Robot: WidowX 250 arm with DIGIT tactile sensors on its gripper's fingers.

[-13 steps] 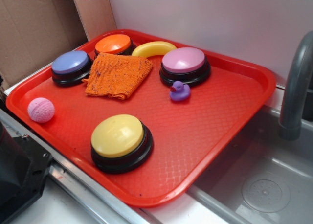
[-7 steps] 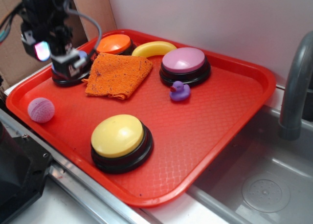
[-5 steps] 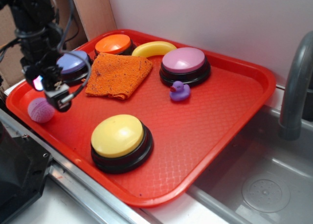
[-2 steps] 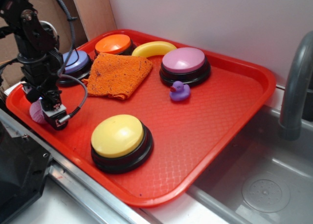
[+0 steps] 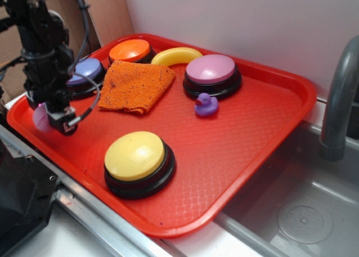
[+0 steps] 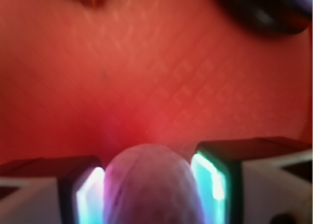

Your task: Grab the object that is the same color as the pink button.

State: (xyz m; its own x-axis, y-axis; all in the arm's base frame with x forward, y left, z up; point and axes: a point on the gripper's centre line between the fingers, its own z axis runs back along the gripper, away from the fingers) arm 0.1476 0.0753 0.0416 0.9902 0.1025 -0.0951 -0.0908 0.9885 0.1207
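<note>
Two fingers [image 6: 210,177] of the gripper [image 6: 146,185] flank the pink ball [image 6: 149,185], which we see seated between them at the tray's [image 5: 235,150] near-left corner; whether they already pinch it we cannot tell. Beyond lie the blue button [image 5: 136,155], orange cloth [image 5: 134,86] and pink button [image 5: 211,69], none obstructing.
</note>
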